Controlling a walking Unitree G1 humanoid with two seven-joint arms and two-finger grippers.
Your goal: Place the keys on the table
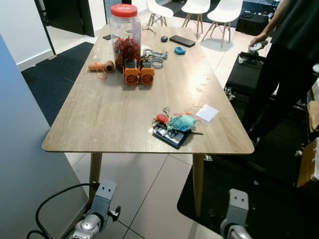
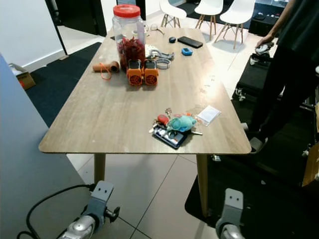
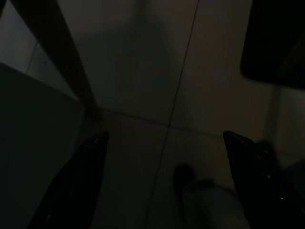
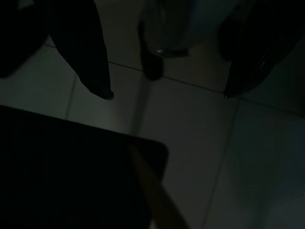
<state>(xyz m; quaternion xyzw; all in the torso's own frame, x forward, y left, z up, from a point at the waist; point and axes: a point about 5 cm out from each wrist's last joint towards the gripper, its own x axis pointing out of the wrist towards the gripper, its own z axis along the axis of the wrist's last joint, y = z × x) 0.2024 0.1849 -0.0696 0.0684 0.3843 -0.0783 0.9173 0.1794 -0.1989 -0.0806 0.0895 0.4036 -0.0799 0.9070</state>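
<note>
While idle (both grippers low), keys (image 1: 174, 124) on table (image 1: 109, 114).

One table (image 1: 109, 114) — one jar (image 1: 125, 35), two orange blocks (image 1: 139, 72), three white chairs (image 1: 196, 7), one key bunch (image 1: 175, 123)

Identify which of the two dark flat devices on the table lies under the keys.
The dark device near the table's front edge lies under the keys with the teal charm; the black phone lies bare at the far end.

Both arms low, idle.
L gripper (image 3: 164, 138) & R gripper (image 4: 167, 95): fingers spread wide, nothing btwn; silver wrists hang below table edge.
</note>
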